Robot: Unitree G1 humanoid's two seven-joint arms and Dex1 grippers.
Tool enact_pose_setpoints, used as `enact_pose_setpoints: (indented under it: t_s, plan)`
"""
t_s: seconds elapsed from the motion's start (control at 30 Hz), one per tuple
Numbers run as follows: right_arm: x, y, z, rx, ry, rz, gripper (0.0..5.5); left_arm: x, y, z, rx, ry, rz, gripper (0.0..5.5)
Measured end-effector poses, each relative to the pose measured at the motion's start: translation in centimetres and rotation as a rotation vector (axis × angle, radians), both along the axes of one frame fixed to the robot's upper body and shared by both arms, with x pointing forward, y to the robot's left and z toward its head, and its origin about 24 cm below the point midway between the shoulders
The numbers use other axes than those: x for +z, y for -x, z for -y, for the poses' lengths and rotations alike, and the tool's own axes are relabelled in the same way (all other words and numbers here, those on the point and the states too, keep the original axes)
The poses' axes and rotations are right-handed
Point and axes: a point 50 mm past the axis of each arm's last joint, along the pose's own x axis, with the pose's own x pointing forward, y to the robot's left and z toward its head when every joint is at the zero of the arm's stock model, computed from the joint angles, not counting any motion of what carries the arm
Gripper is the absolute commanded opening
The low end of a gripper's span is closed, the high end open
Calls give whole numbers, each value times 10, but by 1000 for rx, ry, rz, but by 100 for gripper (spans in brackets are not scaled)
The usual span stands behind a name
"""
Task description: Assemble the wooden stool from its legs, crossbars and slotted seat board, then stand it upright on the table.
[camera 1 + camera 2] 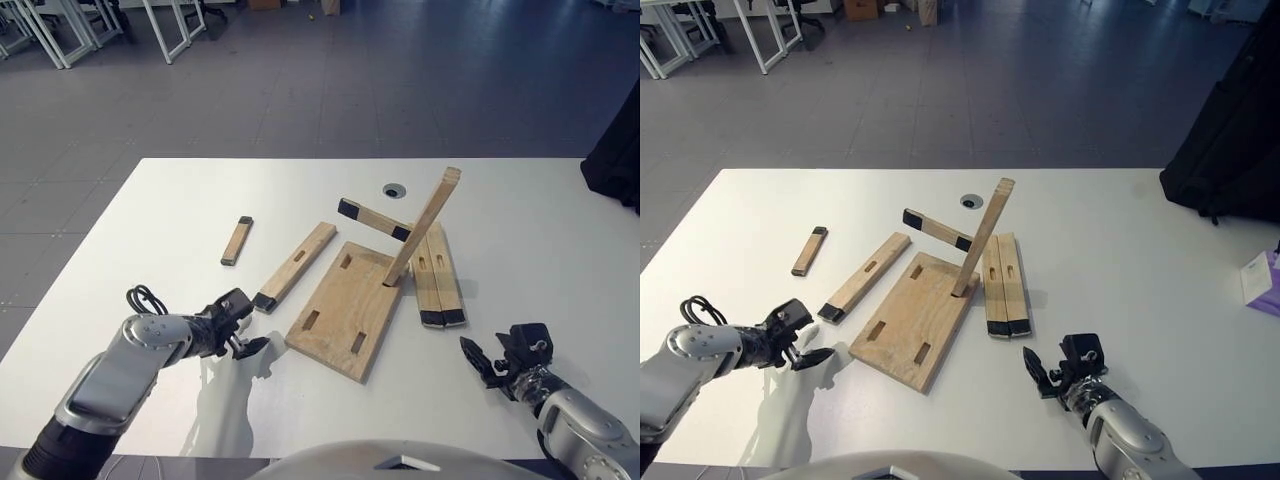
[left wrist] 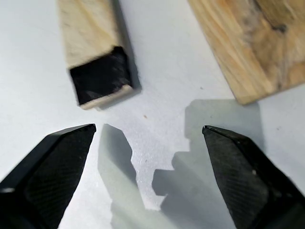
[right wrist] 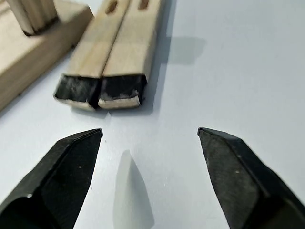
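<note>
The slotted seat board [image 1: 345, 308] lies flat in the middle of the table. One leg [image 1: 425, 225] stands tilted in its far right slot. From that leg a black-tipped crossbar [image 1: 373, 219] juts out. Two legs [image 1: 438, 272] lie side by side right of the board, and their black ends [image 3: 100, 90] face my right gripper [image 3: 150, 138], which is open just above the table. Another leg [image 1: 295, 265] lies left of the board. Its black end [image 2: 97, 78] and the board's near corner [image 2: 248, 43] sit just ahead of my open left gripper [image 1: 245, 325]. A short bar [image 1: 236, 240] lies farther left.
The white table [image 1: 150, 220] has a round cable hole [image 1: 395, 189] behind the parts. A black object [image 1: 1230, 150] stands off the table's far right corner, and a small purple-and-white box [image 1: 1262, 282] sits at the right edge.
</note>
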Motion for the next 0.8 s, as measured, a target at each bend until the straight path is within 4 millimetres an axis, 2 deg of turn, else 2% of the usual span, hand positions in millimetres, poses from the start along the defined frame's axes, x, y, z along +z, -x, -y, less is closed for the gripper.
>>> enact_pose_setpoints:
  t_s: [0.1, 0.2, 0.33, 0.47, 0.6, 0.67, 0.8]
  plan:
    - [-9, -3, 1, 16, 13, -11, 371, -3, -13, 3, -46, -124, 111, 415]
    - [-19, -10, -3, 9, 13, 7, 371, -5, -17, 6, -41, -170, 165, 415]
    - [-28, -22, -16, 37, 10, 49, 371, -6, -17, 11, -33, -171, 176, 415]
    - [-31, -33, -20, 39, 17, 77, 371, -5, -16, 14, -30, -173, 173, 415]
    - [-34, -44, -17, 31, 29, 94, 371, -6, -15, 19, -34, -158, 171, 415]
    - [-35, -47, -15, 27, 32, 101, 371, -7, -12, 29, -35, -107, 154, 415]
    - [-35, -43, -3, 12, 55, 100, 371, -8, -5, 43, -51, -28, 114, 415]
